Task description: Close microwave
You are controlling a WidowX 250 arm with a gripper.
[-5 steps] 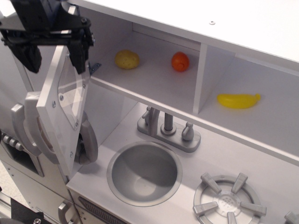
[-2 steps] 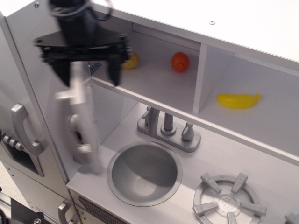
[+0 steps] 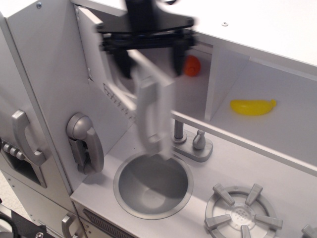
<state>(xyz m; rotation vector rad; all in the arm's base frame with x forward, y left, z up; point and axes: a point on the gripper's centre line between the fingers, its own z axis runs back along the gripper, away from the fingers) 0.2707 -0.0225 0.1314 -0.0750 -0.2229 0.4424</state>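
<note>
The microwave is the white boxy compartment (image 3: 198,96) under the top panel of the toy kitchen. Its flat door (image 3: 157,106) is motion-blurred and stands part-way swung across the opening, with its vertical handle (image 3: 147,111) facing me and a row of small buttons (image 3: 116,96) along its edge. My black gripper (image 3: 148,63) is blurred at the door's top edge, with one finger on each side of the door and set wide apart, so it is open. An orange fruit (image 3: 191,65) shows inside, behind the door.
A yellow banana (image 3: 252,106) lies in the right shelf compartment. Below are the round sink (image 3: 153,184), the faucet (image 3: 193,144) and a stove burner (image 3: 242,213). A silver phone handset (image 3: 85,141) hangs on the left wall, beside the larger door's curved handle (image 3: 25,136).
The gripper has moved right with the door between its fingers, swinging the door from wide open at the left toward the opening. The yellow fruit is now hidden and the handset uncovered.
</note>
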